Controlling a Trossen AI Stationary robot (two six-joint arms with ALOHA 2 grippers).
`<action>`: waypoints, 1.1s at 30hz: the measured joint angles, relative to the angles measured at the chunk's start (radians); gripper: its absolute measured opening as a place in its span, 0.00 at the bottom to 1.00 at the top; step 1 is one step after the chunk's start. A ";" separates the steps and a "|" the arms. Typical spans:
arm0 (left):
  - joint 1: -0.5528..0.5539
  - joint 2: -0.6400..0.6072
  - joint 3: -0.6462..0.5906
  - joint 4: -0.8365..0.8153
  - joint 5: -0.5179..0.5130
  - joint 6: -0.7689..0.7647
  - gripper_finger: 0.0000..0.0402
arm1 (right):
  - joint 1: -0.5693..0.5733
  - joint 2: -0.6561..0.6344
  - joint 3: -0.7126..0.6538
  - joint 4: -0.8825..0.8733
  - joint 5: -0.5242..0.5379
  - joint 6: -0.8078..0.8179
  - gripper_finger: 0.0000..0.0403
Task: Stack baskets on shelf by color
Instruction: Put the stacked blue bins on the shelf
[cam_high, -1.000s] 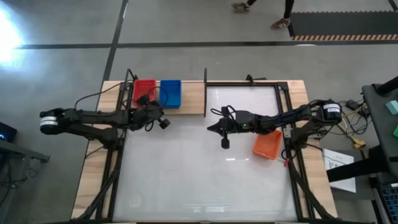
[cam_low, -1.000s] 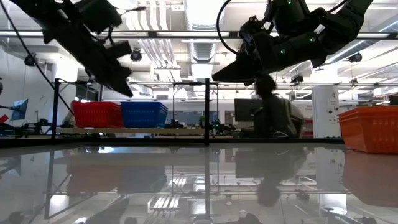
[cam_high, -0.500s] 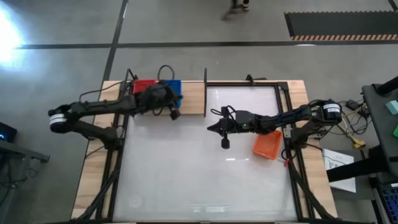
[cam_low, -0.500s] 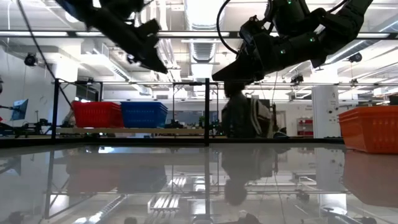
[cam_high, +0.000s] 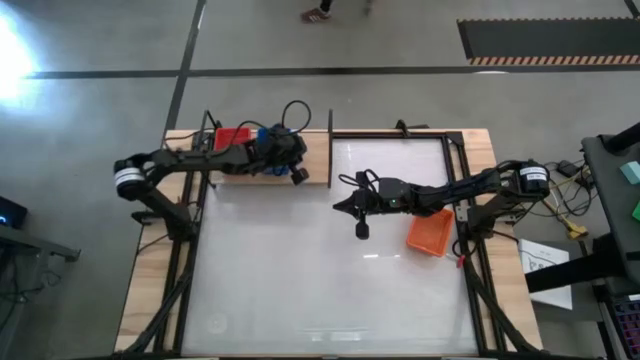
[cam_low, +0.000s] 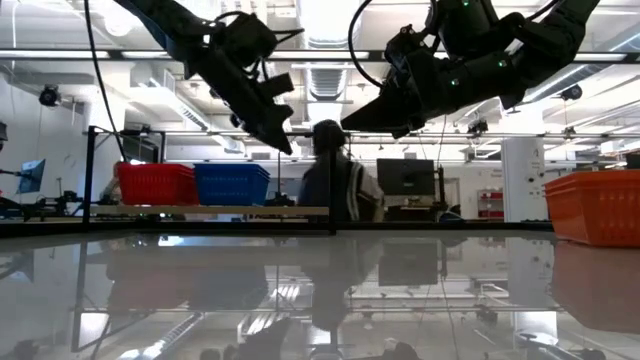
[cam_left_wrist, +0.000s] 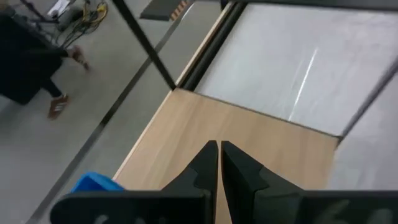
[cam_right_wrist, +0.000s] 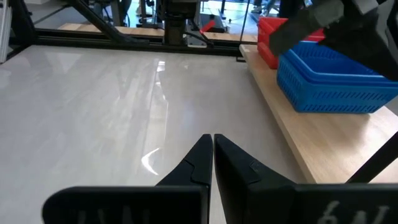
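Note:
A red basket (cam_high: 232, 138) and a blue basket (cam_right_wrist: 329, 78) stand side by side on the left part of the light-wood shelf (cam_high: 318, 160). In the low view the red basket (cam_low: 157, 183) is left of the blue basket (cam_low: 232, 183). An orange basket (cam_high: 432, 232) sits on the white table at the right. My left gripper (cam_high: 298, 168) is shut and empty, in the air above the shelf's bare wood (cam_left_wrist: 249, 137), just right of the blue basket. My right gripper (cam_high: 340, 206) is shut and empty, above the table's middle.
A thin dark post (cam_high: 331, 150) stands at the shelf's right end. Black frame bars (cam_high: 455, 170) run along the table's edges. A person (cam_low: 335, 190) passes in the room behind the table. The white tabletop (cam_high: 320, 290) stretches toward the near edge.
My left gripper has swung from the near side of the shelf toward the table's right and far edges, passing over the baskets, and now stands above the shelf's bare part. My right arm has kept still. The person behind the table has walked left.

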 joint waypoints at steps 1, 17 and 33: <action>0.003 0.003 0.000 -0.001 -0.007 0.001 0.01 | 0.000 0.000 0.000 0.000 0.000 0.000 0.02; 0.029 -0.001 -0.062 -0.035 -0.049 -0.007 0.01 | 0.000 0.000 0.000 -0.007 0.000 0.000 0.02; 0.044 -0.061 -0.073 -0.041 -0.068 -0.007 0.01 | 0.000 0.000 0.000 -0.007 0.000 0.007 0.02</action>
